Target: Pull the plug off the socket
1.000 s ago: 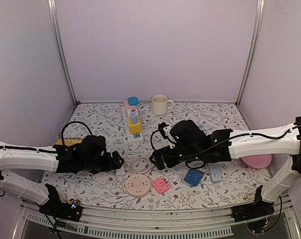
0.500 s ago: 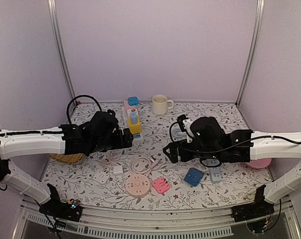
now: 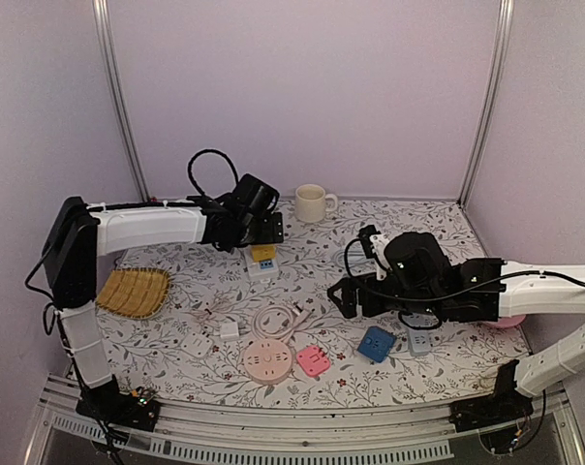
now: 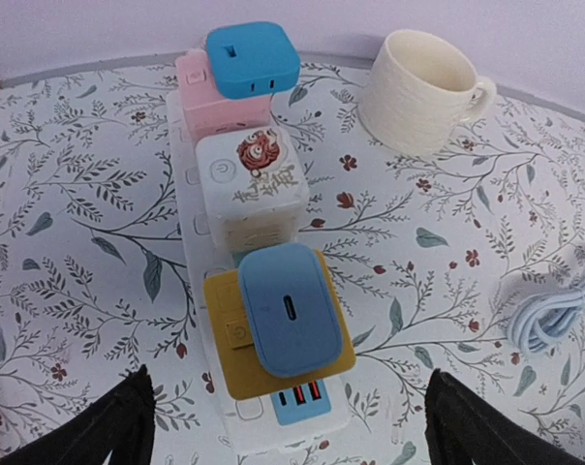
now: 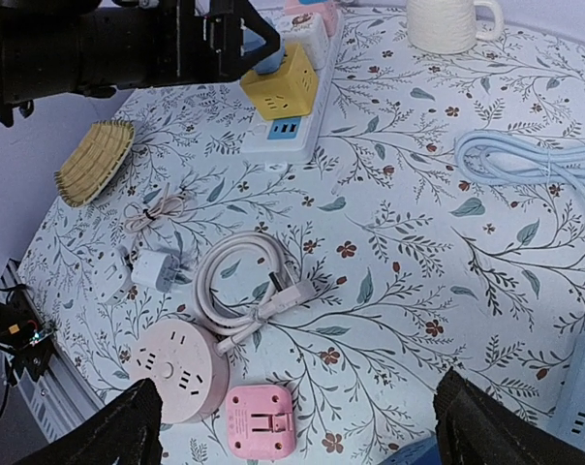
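Observation:
A blue plug (image 4: 288, 320) sits in a yellow cube socket (image 4: 227, 363) at the near end of a white power strip (image 4: 273, 418). Further along the strip stand a white cube (image 4: 254, 189) and a pink cube (image 4: 190, 82) carrying a second blue plug (image 4: 252, 58). My left gripper (image 4: 288, 407) hovers open just above the yellow cube, its fingers well clear on both sides. From above, that left gripper (image 3: 263, 231) covers the strip (image 3: 261, 268). My right gripper (image 3: 343, 295) hangs open over mid-table, holding nothing.
A cream mug (image 3: 313, 202) stands to the right of the strip's far end. A wicker basket (image 3: 133, 291) lies at the left. Near the front lie a coiled white cable (image 3: 273, 320), a round pink socket (image 3: 266, 360), a pink plug (image 3: 313, 360), a blue adapter (image 3: 377, 343) and a pale strip (image 3: 418, 339).
My left arm has swung from the near left up to the back, over the power strip. The right arm has drawn back to the right. Both grippers stay open.

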{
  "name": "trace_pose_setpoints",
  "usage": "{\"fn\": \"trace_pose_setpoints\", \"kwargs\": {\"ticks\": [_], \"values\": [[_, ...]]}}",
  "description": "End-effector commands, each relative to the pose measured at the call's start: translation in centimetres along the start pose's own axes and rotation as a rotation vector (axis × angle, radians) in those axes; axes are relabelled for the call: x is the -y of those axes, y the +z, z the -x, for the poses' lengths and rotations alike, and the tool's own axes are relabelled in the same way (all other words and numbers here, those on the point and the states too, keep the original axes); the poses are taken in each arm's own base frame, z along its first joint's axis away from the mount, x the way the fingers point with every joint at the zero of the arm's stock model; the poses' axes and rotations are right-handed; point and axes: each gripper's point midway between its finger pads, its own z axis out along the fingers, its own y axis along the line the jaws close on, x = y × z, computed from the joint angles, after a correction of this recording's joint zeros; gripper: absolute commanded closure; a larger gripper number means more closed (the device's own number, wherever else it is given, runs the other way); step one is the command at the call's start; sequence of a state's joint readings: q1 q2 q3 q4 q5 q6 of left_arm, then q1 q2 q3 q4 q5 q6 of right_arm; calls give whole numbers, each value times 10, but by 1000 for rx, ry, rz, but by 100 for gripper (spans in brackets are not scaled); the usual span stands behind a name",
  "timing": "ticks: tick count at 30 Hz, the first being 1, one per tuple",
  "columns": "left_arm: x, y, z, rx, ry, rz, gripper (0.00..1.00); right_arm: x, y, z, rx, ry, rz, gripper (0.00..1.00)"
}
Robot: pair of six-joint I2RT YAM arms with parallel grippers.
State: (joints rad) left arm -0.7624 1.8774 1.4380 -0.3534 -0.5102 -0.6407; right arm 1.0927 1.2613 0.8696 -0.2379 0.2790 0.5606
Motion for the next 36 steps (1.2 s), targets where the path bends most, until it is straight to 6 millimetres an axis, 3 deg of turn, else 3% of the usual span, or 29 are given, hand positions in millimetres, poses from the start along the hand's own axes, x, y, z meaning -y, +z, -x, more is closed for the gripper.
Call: {"fn": "trace_pose_setpoints", "kwargs": {"ticks": [1, 11, 13, 17, 22, 28, 36], "values": [[-14, 30, -6, -49, 45, 66, 3, 1, -3, 7, 36, 25, 12, 1], [-4, 82, -22, -115, 69, 34, 5, -3, -1, 8, 34, 26, 24, 1], [-5, 88, -27, -123, 76, 47, 13, -4, 1, 6, 27, 24, 27, 1], [-10, 93, -38, -139, 89, 67, 38, -4, 6, 4, 16, 24, 25, 1], [-12, 88, -55, -163, 97, 58, 60, -5, 11, 0, 2, 21, 22, 1], [0, 64, -86, -194, 121, 8, 64, -7, 17, -3, -16, 22, 24, 1], [35, 23, -138, -272, 167, -113, 64, -8, 20, -4, -23, 20, 24, 1]]}}
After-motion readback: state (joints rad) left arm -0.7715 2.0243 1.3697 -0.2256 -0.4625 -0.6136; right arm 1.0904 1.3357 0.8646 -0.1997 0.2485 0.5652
